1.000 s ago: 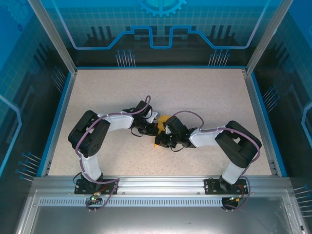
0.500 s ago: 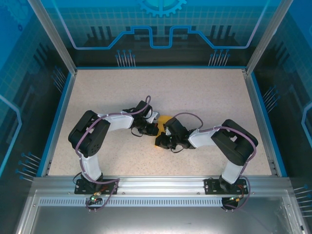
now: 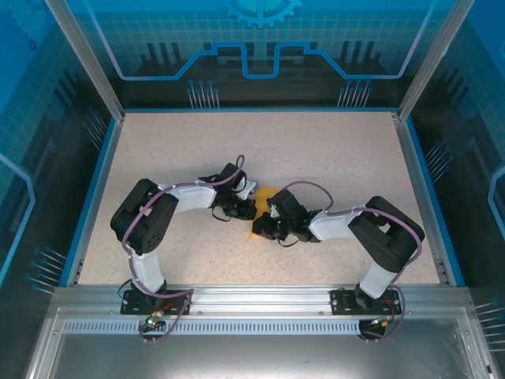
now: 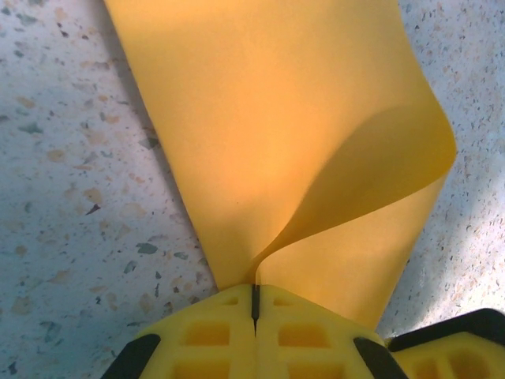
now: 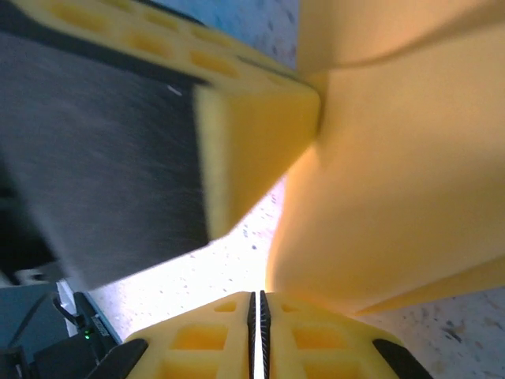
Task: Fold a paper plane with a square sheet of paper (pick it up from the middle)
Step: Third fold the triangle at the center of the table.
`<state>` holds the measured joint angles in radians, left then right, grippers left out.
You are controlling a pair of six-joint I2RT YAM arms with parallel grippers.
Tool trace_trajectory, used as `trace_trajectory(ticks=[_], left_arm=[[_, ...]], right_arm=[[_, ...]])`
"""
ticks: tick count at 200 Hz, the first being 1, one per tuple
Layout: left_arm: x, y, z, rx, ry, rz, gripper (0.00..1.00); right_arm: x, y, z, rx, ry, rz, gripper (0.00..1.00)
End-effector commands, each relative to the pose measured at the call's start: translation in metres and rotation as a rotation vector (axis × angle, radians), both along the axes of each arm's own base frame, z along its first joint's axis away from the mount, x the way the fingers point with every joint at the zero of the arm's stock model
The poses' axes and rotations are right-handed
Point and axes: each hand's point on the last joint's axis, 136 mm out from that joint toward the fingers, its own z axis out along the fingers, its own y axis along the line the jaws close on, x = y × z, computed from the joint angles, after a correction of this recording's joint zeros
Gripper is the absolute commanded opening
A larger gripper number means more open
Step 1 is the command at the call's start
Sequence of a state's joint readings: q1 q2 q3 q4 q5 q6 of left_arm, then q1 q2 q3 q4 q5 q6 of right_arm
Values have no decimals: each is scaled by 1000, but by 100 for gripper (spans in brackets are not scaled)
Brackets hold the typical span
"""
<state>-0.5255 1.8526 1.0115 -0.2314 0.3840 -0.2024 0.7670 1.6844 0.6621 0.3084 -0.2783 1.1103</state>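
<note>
Left claw [image 3: 245,208], right claw [image 3: 261,229] meet over paper [image 3: 265,193].

Count as inspected.

- Arms: two, a left arm [image 3: 150,217] and a right arm [image 3: 379,233].
- Grippers: two, a left gripper [image 4: 255,300] and a right gripper [image 5: 255,304]. Each has two yellow fingers [image 4: 205,335], four in all.
- Orange-yellow sheet [image 4: 276,134]: one, with no second piece seen.
- Purple cables: two, a left cable [image 3: 193,186] and a right cable [image 3: 304,185], one per arm.
- Table [image 3: 331,150]: one.

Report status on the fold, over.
Left gripper shut on the paper sheet, sheet curled. Right gripper slightly open, tips against the sheet. No obstruction seen.
</note>
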Motion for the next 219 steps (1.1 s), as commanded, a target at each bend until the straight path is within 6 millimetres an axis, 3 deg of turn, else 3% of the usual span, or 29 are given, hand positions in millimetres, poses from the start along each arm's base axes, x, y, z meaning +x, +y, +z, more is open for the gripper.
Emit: trace_trajectory(ticks=[1,91,164,219], left_arm=[[-8,2,-8,15,46,-29,3],[-9,3,-8,21,50,-32,2],[-9,3,-10,26,57,-34,2],[-9,3,-11,28,59,-34,2]], right_arm=[[10,-7,8,11,-43,-22,13],[4,-23,-35,-70,51,-66,12],[23,-25,6,7,-46,-72,13],[29,-31,-8,-17,-20,-81,13]])
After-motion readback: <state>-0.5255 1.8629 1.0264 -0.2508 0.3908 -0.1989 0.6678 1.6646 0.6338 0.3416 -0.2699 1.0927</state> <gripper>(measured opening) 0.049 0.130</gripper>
